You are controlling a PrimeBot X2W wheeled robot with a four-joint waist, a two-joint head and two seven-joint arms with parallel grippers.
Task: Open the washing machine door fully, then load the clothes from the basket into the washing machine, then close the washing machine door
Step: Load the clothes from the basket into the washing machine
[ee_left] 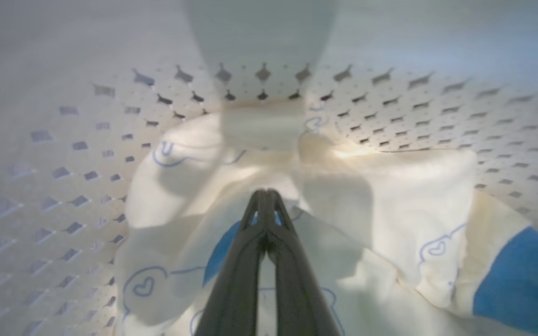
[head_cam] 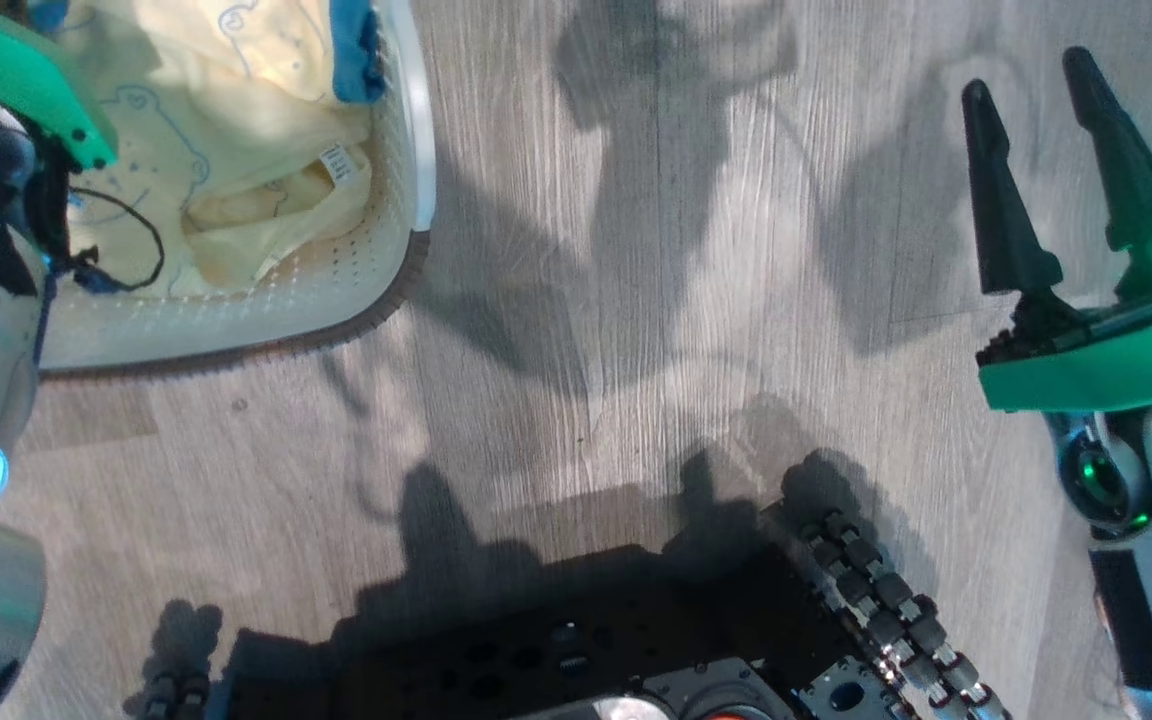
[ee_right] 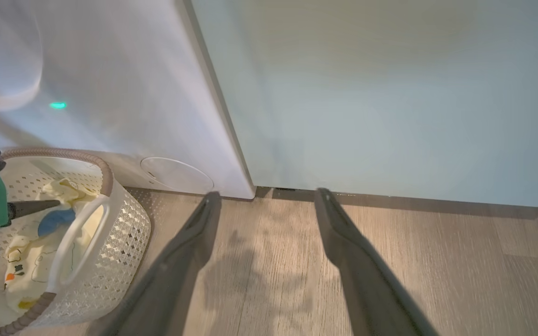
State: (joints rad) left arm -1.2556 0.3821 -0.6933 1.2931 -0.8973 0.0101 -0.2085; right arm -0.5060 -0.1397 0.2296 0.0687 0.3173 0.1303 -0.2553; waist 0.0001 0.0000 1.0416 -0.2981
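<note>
Grey wood floor; basket on it just beside washer, clothes inside; left gripper shut and empty above the clothes; right gripper spread over bare floor.

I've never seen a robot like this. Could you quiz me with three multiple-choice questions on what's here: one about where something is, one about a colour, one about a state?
1. Where do the clothes lie?
A) in the basket
B) on a chair
C) in a drawer

2. What colour is the trim on them?
A) red
B) blue
C) black

3. How do the right gripper fingers stand?
A) clamped on cloth
B) spread apart, empty
C) hooked on a handle

Answers:
1 A, pale yellow cloth lies inside the perforated cream walls.
2 B, bright blue patches edge the garments.
3 B, its two dark fingers stand apart over the wooden floor.
</note>
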